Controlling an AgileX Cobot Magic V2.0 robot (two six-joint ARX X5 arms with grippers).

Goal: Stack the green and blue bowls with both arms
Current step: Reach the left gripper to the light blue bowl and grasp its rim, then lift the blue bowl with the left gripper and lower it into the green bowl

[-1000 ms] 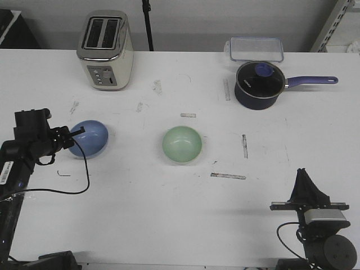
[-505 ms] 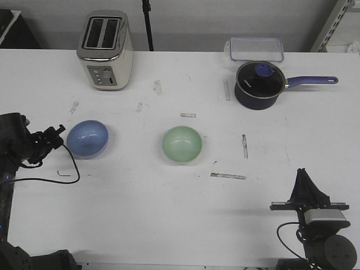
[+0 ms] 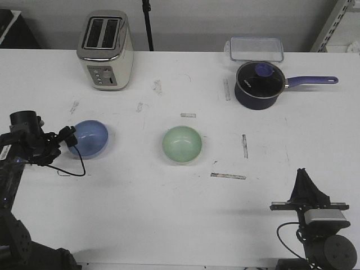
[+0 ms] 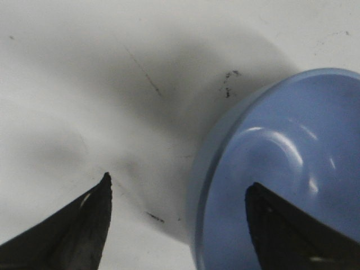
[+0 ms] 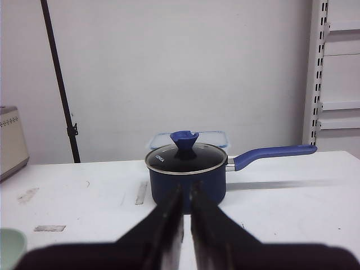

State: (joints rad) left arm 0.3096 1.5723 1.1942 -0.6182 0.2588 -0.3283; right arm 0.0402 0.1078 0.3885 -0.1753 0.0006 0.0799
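- White and scuffed with grey marks, the surface (image 3: 169, 214) runs back to a pale wall, with a metal shelving upright at the far right corner.
- A pale periwinkle-blue round smooth bowl (image 3: 89, 138) sits on the left part of the surface, its opening up.
- The left black jointed arm (image 3: 25, 143) reaches in from the left edge, and its left hand (image 3: 68, 138) is at the near-left rim of the blue bowl.
- In the left wrist view that hand (image 4: 179, 198) is spread: one dark fingertip (image 4: 95, 208) is over bare surface just outside the bowl, the other (image 4: 270, 216) over the bowl's hollow, with the blue rim (image 4: 199, 185) between them; I cannot tell whether either finger touches it.
- A pale mint-green round smooth bowl (image 3: 182, 144) sits upright near the middle of the surface, well apart from the blue one, with nothing on it.
- The right black arm (image 3: 315, 216) is folded low at the near right edge, away from both bowls.
- Its right hand (image 5: 185, 211) shows two slim fingers pressed nearly together with a thin slit between, holding nothing.
- A dark navy saucepan with a glass lid and a purple handle (image 3: 259, 84) stands at the far right, a clear lidded plastic box (image 3: 255, 48) just behind it.
- A cream and silver two-slot toaster (image 3: 106, 49) stands at the far left.
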